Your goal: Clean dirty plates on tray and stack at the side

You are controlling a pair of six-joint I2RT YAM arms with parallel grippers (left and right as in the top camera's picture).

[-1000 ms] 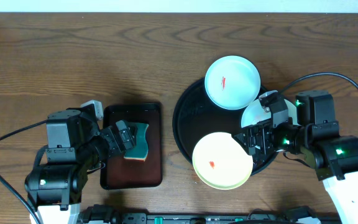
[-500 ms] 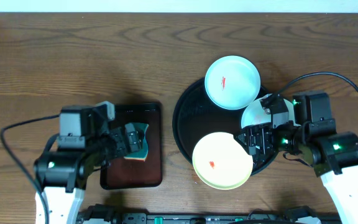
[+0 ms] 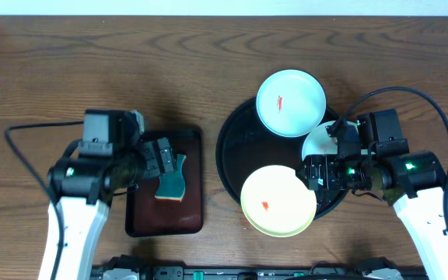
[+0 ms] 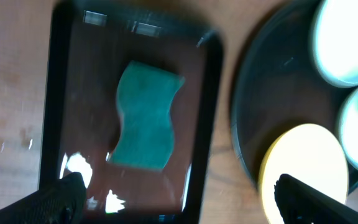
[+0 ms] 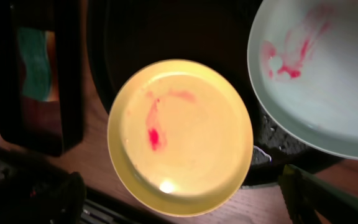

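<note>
Opening step, nothing cleaned or stacked yet by the look of it; all three plates are on the black tray (image 3: pixel 225 155): yellow plate (image 3: pixel 278 201) at the near side, hanging over the rim, red smear in it; one mint plate (image 3: pixel 290 103) on the far rim, smeared; second mint plate (image 3: pixel 317 143) at the right, half under my right arm, smear clear in the right wrist view; left gripper (image 3: pixel 163 159) hangs over the sponge (image 4: pixel 145 115) in the brown tray (image 3: pixel 138 219), jaws spread wide, nothing in them; right gripper (image 3: pixel 314 175) sits above the yellow plate's right edge, jaws wide too, empty; I read this as reach-for-sponge on the left, reach-for-plate on the right; next I'd drop the left straight down and pinch the sponge across its narrow waist; on the right, get one finger under the yellow plate's overhanging lip, since the rim is thin and may slip.
</note>
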